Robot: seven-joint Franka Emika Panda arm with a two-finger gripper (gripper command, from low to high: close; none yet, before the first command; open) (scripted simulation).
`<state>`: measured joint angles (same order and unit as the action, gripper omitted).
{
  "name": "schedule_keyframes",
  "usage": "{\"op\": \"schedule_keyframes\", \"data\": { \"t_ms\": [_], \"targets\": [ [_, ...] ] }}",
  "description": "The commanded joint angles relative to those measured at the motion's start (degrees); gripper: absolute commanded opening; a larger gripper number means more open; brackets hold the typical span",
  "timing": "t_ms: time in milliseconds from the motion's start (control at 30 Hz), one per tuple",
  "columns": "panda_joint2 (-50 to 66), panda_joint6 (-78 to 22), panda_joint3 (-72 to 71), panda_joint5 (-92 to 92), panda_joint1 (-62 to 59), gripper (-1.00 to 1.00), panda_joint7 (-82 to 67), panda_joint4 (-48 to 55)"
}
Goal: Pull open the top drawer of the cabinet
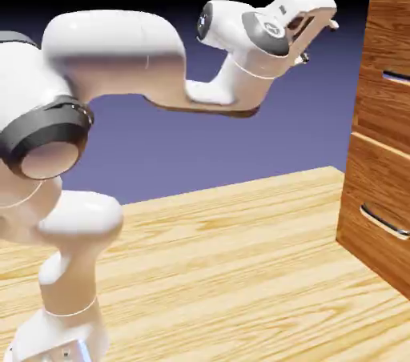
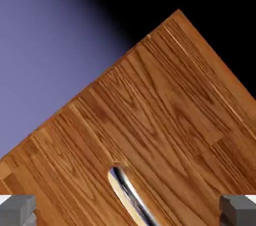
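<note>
Silver and short, the metal bar handle (image 1: 396, 77) is lying to the exterior view's right of the jaws (image 1: 319, 42) and a little lower; it is sitting on the wide, wood-grain top drawer (image 1: 380, 108) of the tall reddish-brown cabinet (image 1: 376, 172). The jaws are standing wide, holding nothing, apart from the bar; in the hand view the bar's long axis is slanting from upper left towards lower right, running down past the bottom edge between the fingertips, oblique to the line joining them; the coming reach is probably needing a roll to square the jaws across it.
</note>
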<state>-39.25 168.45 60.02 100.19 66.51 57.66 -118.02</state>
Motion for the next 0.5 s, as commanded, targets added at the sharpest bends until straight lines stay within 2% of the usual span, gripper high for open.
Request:
{"op": "schedule_keyframes", "data": {
  "t_ms": [0,467],
  "targets": [
    [-0.2,-0.1,1.5,2.5,1.6,0.00,0.4,1.1],
    [-2.5,-2.1,22.4,37.4,24.6,0.00,5.7,16.0]
  ]
}}
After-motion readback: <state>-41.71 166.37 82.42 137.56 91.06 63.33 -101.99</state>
